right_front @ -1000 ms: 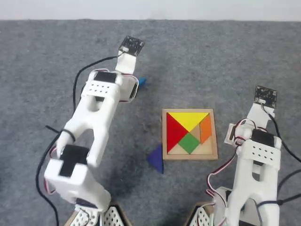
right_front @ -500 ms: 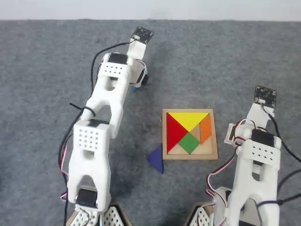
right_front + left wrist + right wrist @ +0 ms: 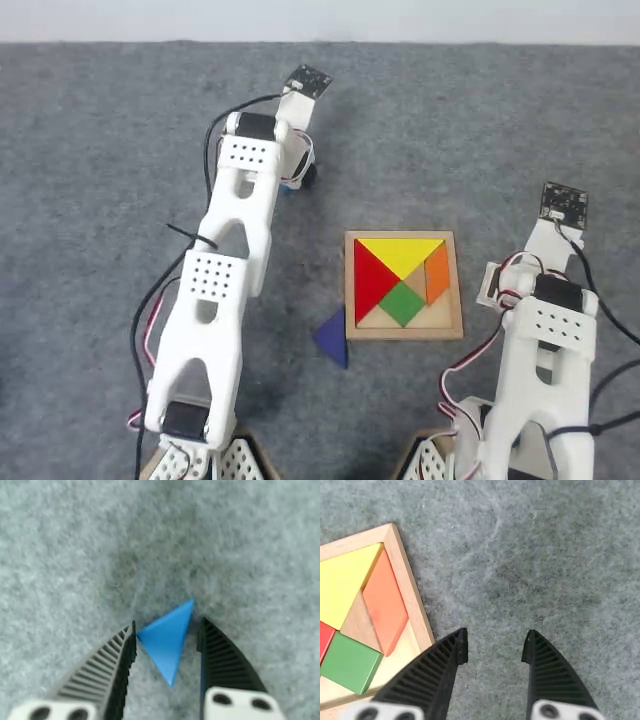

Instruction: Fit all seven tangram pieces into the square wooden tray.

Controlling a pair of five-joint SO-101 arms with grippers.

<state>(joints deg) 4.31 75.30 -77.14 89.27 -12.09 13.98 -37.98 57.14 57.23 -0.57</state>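
Observation:
The square wooden tray (image 3: 349, 290) lies right of centre and holds a yellow triangle (image 3: 400, 254), a red triangle (image 3: 370, 280), a green square (image 3: 402, 302) and an orange parallelogram (image 3: 437, 272). A dark blue triangle (image 3: 332, 338) lies on the carpet by the tray's near left corner. Farther back, my left gripper (image 3: 168, 625) is open low over a light blue triangle (image 3: 169, 635), one finger on each side of it. My right gripper (image 3: 496, 631) is open over bare carpet beside the tray's rim (image 3: 412, 600).
Grey carpet covers the whole table. The left arm (image 3: 235, 250) stretches far out from its base at the near edge. The right arm (image 3: 540, 330) stands folded at the near right, just beside the tray.
The left arm has stretched out and swung right toward the far side, bringing its gripper down over the light blue triangle. The right arm and the tray's pieces have not moved.

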